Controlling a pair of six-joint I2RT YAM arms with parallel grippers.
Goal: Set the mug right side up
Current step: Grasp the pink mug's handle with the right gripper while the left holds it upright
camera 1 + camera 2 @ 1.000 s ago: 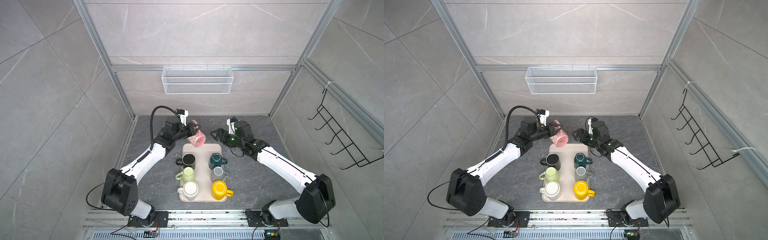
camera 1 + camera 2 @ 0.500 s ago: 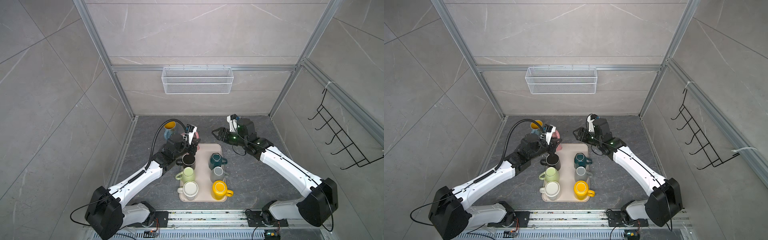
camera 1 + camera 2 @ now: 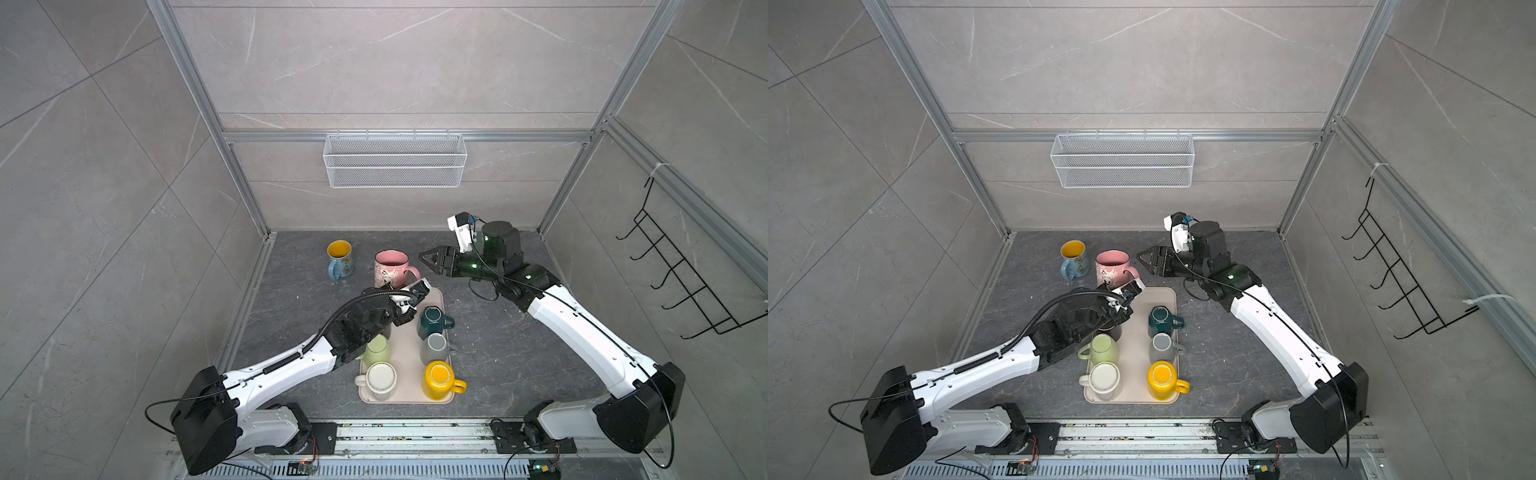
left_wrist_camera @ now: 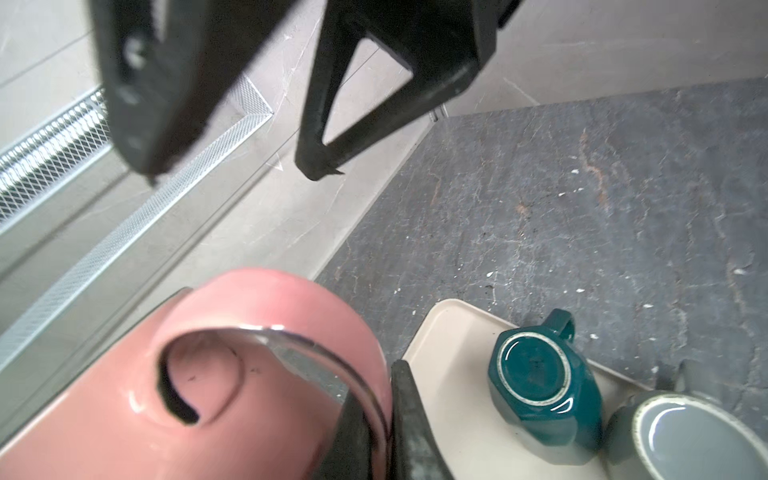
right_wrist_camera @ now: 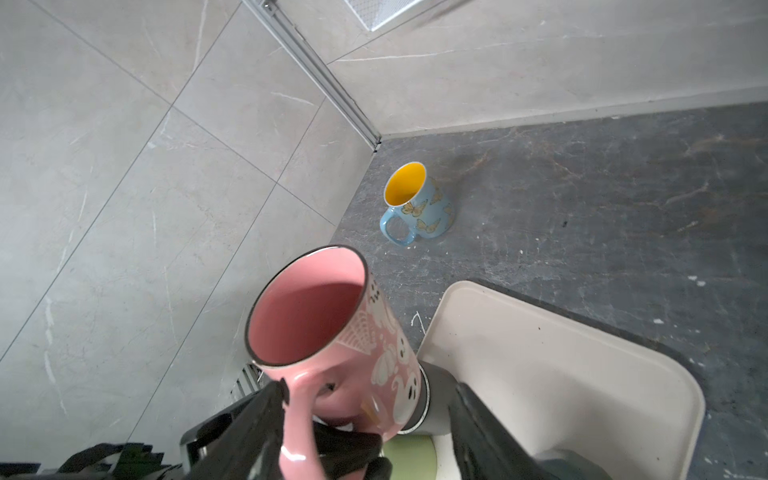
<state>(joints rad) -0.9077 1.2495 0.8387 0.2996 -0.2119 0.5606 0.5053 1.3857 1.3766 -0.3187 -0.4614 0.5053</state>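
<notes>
Setting: dark stone-patterned tabletop (image 3: pixel 498 353) inside a grey tiled, aluminium-framed cell, shown from above in both top views.
Left gripper (image 4: pixel 388 419): low over the far left corner of the beige tray (image 3: pixel 409 353). The fingers are pressed together. In the left wrist view a thin, dark-edged curve of the mug runs into the slit between them, so they read as pinched on it; which part of the mug cannot be told.
Pink mug (image 3: pixel 390 272): upright, mouth up, on or just above the tabletop just beyond the tray's far edge. Its handle (image 3: pixel 412 273) is turned toward the right arm. Contact at the base is hidden.
Handling (judged): glazed ceramic, rigid, fairly heavy and slick. It will not give under the pads and would chip if dropped or knocked.
Hold (judged): the wall at the rim, or the handle loop. The glossy round body offers less purchase.
Right gripper (image 3: pixel 424 257): raised off the table, just beside the handle. Its fingers (image 4: pixel 312 164) are apart with nothing between them.
Obstacles, near to far: white mug (image 3: pixel 379 377), yellow mug (image 3: pixel 438 376), light green mug (image 3: pixel 376 349), grey mug (image 3: pixel 434 347) and teal mug (image 3: pixel 432 322), the last bottom up, crowd the tray under and beside the left arm, so a careless retreat could clip them. The blue butterfly mug (image 3: pixel 340 262) stands mouth up near the pink mug. The wire basket (image 3: pixel 395 160) on the back wall is well clear.
</notes>
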